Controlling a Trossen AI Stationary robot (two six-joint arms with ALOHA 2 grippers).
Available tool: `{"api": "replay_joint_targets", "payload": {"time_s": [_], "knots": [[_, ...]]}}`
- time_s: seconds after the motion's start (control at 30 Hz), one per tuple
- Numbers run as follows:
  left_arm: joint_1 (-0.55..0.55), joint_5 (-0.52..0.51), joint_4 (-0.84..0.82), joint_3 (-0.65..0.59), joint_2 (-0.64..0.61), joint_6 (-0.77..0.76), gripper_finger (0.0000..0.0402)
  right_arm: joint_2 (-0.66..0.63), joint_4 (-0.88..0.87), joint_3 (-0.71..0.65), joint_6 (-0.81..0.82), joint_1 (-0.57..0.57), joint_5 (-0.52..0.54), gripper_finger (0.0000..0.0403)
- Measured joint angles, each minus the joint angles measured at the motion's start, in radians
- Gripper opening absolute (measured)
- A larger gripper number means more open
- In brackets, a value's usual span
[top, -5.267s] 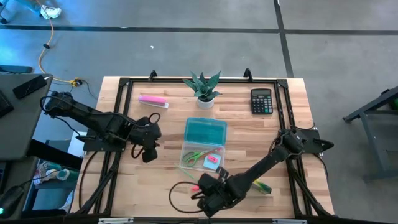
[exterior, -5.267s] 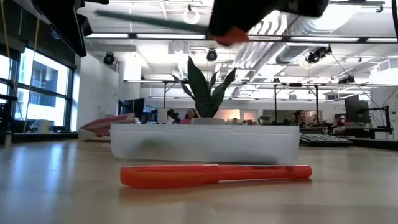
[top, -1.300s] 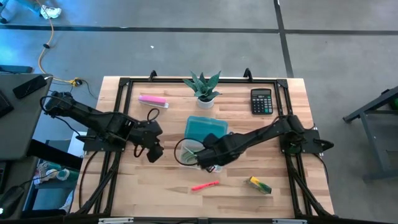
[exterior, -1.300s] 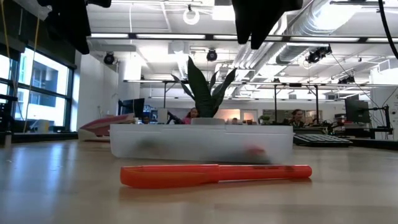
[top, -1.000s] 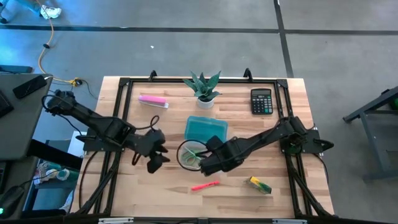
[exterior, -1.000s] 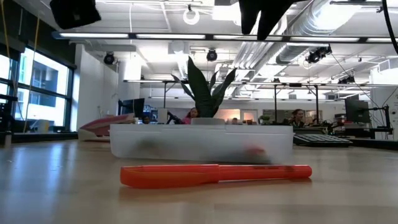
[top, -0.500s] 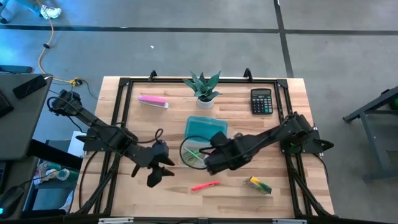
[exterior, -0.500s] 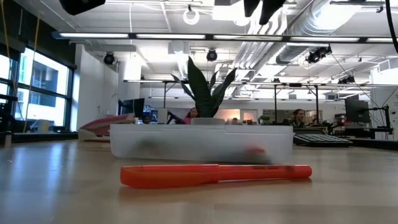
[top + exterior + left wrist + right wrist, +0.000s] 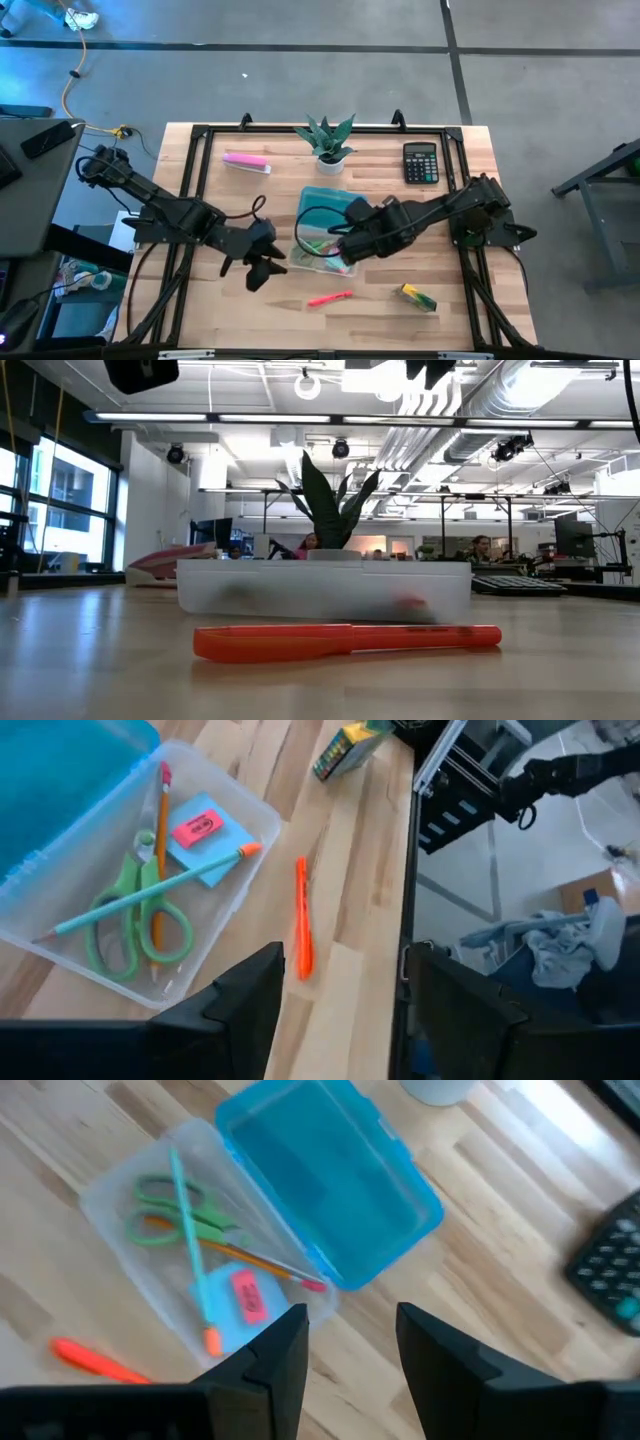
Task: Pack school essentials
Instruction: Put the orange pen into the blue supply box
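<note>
Left hand [image 9: 345, 992]: fingers set wide apart, nothing between them, touching nothing. It hangs over the near-left part of the table [image 9: 352, 840], left of the pink-red pen [image 9: 303, 917]. A second ago it was farther back, beside the left of the clear pencil box [image 9: 256, 808]; it has since swung toward the near edge and the pen.

Right hand [image 9: 352, 1335]: fingers part-way apart, empty, raised above the right side of the box. About five seconds ago it was low at the near edge with a pen in its grip; about a second ago it was over the box. It has now lifted clear.

Change in box contents: green pen [image 9: 150, 896] now lies slantwise across the tray, on top of the green-handled scissors [image 9: 135, 927] and the orange pencil [image 9: 160, 850]. Light-blue square note pad [image 9: 210, 845] sits at one end with the tiny pink eraser [image 9: 197, 828] on it. Blue lid [image 9: 60, 770] stands folded open on the far side.

Judgement: green pen counts as packed. Still out on the table: pink-red pen, just near of the box, and yellow-green block [image 9: 345, 750], well to the right of it. Left hand looks placed to take the pen next.
</note>
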Motion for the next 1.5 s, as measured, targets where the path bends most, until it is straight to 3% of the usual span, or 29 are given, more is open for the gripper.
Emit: {"api": "replay_joint_targets", "payload": {"time_s": [0.37, 0.8, 1.13, 1.5], "knots": [[-0.005, -0.037, -0.058, 0.157, 0.065, 0.016, 0.0202, 0.000, -0.008, 0.000, -0.130, -0.062, -0.002, 0.0144], [-0.062, -0.100, -0.191, 0.358, 0.387, -0.029, 0.0202, -0.010, -0.008, 0.000, -0.254, -0.115, -0.016, 0.0144], [-0.096, -0.100, -0.205, 0.452, 0.575, -0.092, 0.0202, -0.093, -0.007, 0.000, -0.219, -0.160, 0.021, 0.0144], [-0.118, -0.119, -0.188, 0.468, 0.699, -0.096, 0.0202, -0.136, -0.005, 0.000, -0.187, -0.159, 0.063, 0.0144]]}}
